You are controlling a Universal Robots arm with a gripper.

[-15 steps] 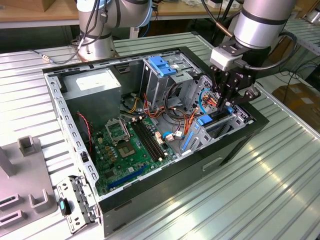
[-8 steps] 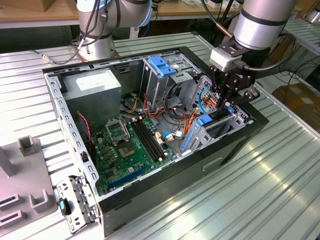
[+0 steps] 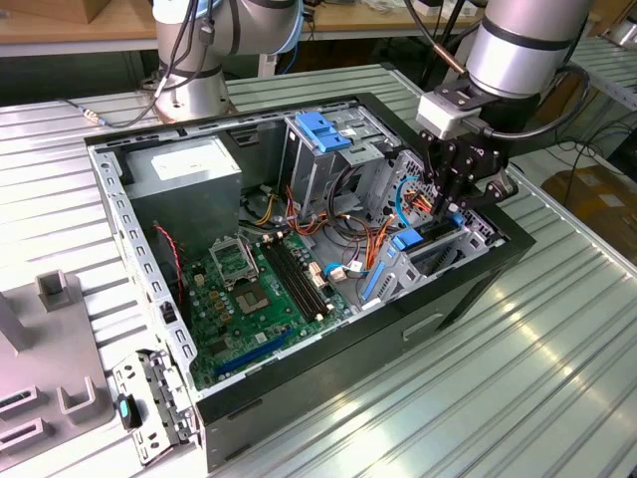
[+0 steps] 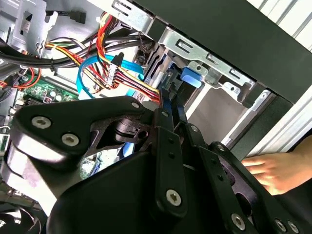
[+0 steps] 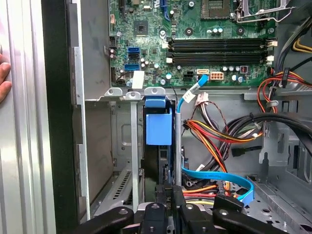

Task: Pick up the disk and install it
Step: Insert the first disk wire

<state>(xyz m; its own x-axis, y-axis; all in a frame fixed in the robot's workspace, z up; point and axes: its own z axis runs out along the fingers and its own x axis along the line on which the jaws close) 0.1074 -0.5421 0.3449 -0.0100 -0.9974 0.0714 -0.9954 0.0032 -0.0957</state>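
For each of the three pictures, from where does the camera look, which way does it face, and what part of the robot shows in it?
Exterior view: off the arm, raised, looking down into the open computer case; the arm and end effector show at its right, over the drive bay.
First wrist view: on the arm, facing down the bay toward the motherboard; the end effector shows.
Second wrist view: on the arm, looking past the end effector at the cables.
Both wrist views share the disk's blue tab and a person's hand.
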